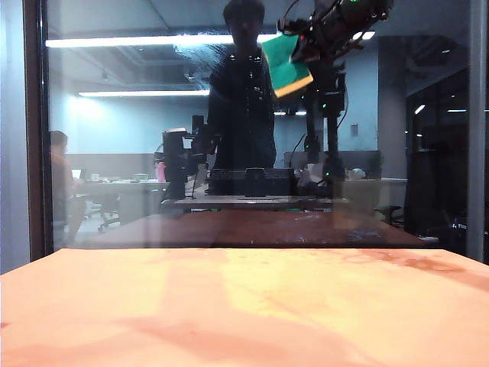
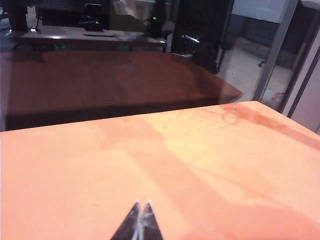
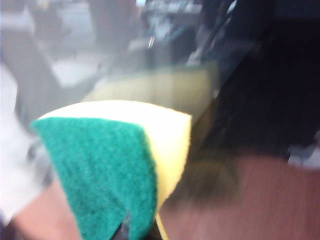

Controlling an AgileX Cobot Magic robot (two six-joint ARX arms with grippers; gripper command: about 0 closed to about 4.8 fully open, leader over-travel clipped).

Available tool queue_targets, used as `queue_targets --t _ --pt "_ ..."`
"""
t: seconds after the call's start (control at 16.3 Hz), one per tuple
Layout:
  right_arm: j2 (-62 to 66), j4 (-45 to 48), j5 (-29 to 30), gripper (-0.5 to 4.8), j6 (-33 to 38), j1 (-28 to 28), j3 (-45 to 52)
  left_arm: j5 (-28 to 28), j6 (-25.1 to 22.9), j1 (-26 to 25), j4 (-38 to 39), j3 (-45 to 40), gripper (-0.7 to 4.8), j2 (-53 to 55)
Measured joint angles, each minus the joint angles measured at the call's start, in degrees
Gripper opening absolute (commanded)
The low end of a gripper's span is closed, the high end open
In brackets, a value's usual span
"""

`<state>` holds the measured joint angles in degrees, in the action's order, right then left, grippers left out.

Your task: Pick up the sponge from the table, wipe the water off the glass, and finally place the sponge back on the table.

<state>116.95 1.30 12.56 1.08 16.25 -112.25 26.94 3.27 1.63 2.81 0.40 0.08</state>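
The bare orange tabletop (image 1: 229, 313) is lying closest to the exterior camera, with nothing resting on it. Beyond it the glass (image 1: 137, 176) is standing upright, and a hazy streak of water (image 1: 206, 57) is showing high on the pane. The right claw (image 1: 306, 47) is hanging up there, pinching the sponge (image 1: 286, 65) shut between its fingers just beside that smear; whether the foam is touching the pane I cannot tell. In the right wrist view the sponge (image 3: 125, 160) is bulging around the clamped edge, green scouring layer facing the camera, yellow foam behind. It is looking soft, light and squashy, so a grip across the short edge, as here, is probably leaving a broad face free for wiping. The left claw (image 2: 139, 210) is resting closed, low over the tabletop (image 2: 75, 175), well apart from the sponge.
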Motion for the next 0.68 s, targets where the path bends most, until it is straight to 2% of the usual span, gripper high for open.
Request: queue_targets --t 0.12,0.31,0.68 --pt "-0.2 3.9 -0.8 -0.07 0.4 0.0 0.0 0.0 0.0 0.0 0.0 0.0 -0.06 0.0" --pt "0.3 3.3 -0.8 -0.07 0.5 0.0 0.0 0.0 0.0 0.0 0.0 0.0 -0.06 0.0" --pt "6.5 -8.0 0.3 -0.07 0.1 1.1 0.0 0.0 0.0 0.0 0.0 0.0 -0.06 0.0"
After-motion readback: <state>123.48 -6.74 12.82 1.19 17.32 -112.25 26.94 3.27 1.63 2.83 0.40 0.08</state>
